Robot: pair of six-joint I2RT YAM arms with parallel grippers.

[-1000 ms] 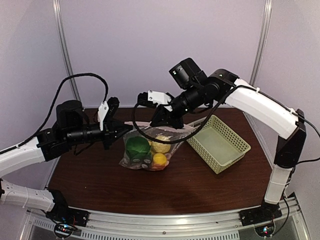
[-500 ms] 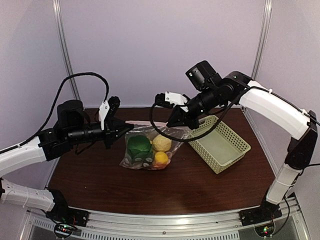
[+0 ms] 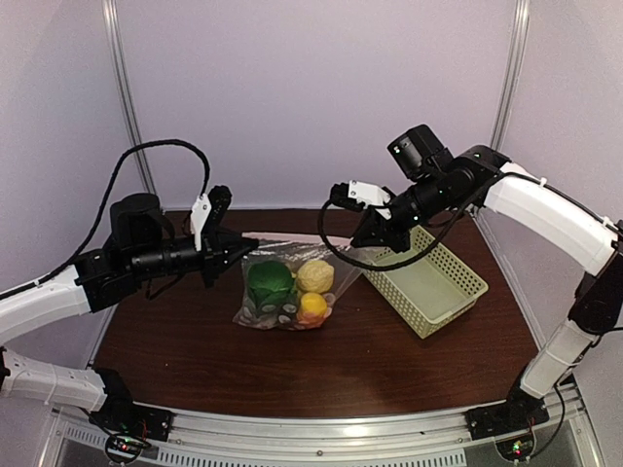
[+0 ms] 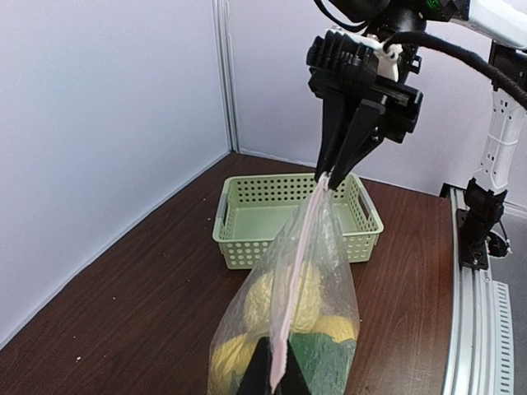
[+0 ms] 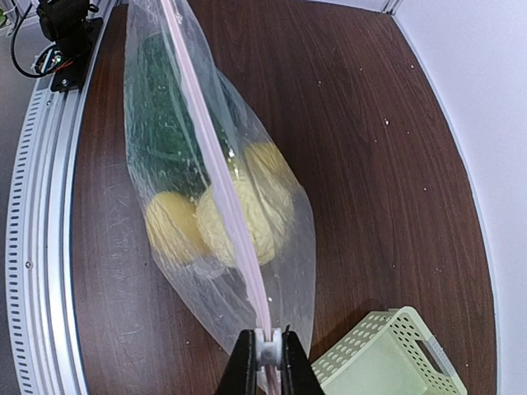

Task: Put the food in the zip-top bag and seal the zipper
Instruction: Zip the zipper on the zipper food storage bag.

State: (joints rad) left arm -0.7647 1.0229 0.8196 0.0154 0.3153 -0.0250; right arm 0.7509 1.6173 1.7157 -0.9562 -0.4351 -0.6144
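The food was already inside the zip-top bag (image 5: 284, 255); I could see a green leafy vegetable (image 5: 160, 123), a yellow lemon piece (image 5: 169, 224) and a pale bumpy potato (image 5: 247, 210) through the clear plastic; no food lay loose on the table (image 5: 370, 164) that I could see. So the step in hand looked like the last one: closing the zipper (image 5: 216, 164).

The bag's bottom sat on the table in the middle, just beside the green basket (image 5: 395, 354), which had nothing in it; the bag's top edge was held up and pulled tight between the two arms.

The left gripper (image 4: 276, 370) was clenched on one end of the zipper, with the pink strip pinched flat between its fingers; the right gripper (image 5: 266, 341) was clenched on the small white slider tab (image 5: 267, 354) at the other end, close to the bag's corner.

The strip looked like one thin line all the way along, so I think the zipper was shut or very nearly shut; I could not tell whether a little gap was left right at the corner under the slider.

I think the next move called for a small, straight pull on the slider to the very end, while the left gripper held its end firm so the strip stayed tight; after that, both grippers would need to let go gently so the bag could rest on the table without tipping; pulling too hard could tear the thin plastic or lift the bag up.
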